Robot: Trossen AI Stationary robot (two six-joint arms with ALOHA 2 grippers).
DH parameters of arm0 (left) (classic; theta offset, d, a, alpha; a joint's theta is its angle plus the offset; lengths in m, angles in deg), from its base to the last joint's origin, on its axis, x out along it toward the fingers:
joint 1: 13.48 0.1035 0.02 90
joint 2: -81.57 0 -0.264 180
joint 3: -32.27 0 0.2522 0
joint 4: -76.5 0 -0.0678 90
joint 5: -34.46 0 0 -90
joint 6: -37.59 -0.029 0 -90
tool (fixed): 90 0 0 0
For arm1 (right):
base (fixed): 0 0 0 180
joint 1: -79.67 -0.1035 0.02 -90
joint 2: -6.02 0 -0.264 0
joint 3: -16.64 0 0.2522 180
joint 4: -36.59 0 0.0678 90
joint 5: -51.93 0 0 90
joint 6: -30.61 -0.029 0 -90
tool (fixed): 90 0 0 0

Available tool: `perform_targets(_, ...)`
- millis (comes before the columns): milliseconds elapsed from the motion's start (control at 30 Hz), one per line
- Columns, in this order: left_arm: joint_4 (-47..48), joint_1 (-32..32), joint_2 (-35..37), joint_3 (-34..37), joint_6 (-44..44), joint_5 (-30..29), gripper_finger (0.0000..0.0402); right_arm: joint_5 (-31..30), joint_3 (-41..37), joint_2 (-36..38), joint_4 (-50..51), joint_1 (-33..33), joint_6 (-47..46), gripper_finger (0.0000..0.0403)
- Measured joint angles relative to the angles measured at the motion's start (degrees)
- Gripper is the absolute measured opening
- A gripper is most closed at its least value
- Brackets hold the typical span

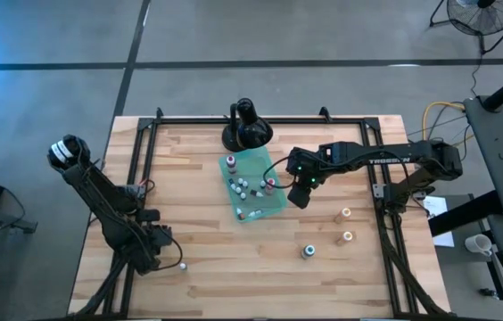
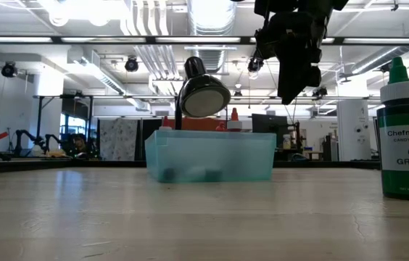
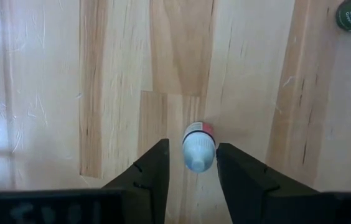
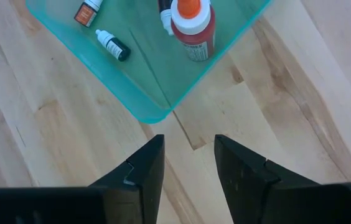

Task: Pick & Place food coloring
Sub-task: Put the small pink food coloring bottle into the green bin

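A small bottle (image 3: 198, 147) is seen upright on the counter (image 3: 51, 93) between the left gripper (image 3: 191, 163) jaws, not yet clamped. The right gripper (image 4: 188, 152), jaws apart and empty, is held above the tray (image 4: 139, 109) corner.

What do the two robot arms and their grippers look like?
Both arms are dark, jointed and slim. The right arm bears pale lettering along one link and small green lights near its wrist. The left gripper and the right gripper each have two black, wedge-shaped fingers.
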Motion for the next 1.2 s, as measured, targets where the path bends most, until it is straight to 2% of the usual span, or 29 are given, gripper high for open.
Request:
perform_targets(133,0.00,-0.01,0.00,0.00,0.02,0.00,0.0096,-0.02,0.01,0.02,-0.02,0.01,0.00,0.0133)
perform_targets(467,0.03,0.58,0.03,-0.11,0.33,0.02,0.0032,-0.07,0.00,0.02,-0.02,0.00,-0.20,0.0132)
perform_targets(600,1.45,3.23,0.16,-1.13,-0.75,0.13,0.0031,-0.02,0.02,0.02,-0.01,0.00,-1.78,0.0128)
perform_targets(700,2.38,7.14,1.02,-2.31,-4.66,0.13,0.0031,-0.15,0.54,0.14,0.09,0.00,-2.95,0.0123)
perform_targets(867,4.81,19.08,3.38,-3.97,-17.54,0.34,0.0031,-1.47,2.83,0.67,2.09,0.00,-3.72,0.0120)
perform_targets(1033,5.23,37.56,4.66,-6.95,-36.34,3.53,0.0031,-1.50,5.04,1.41,4.37,0.00,-4.97,0.0119)
perform_targets(1200,2.78,55.94,1.70,-15.92,-51.71,7.29,0.0031,-1.48,6.34,1.86,7.99,-0.02,-6.41,0.0119)
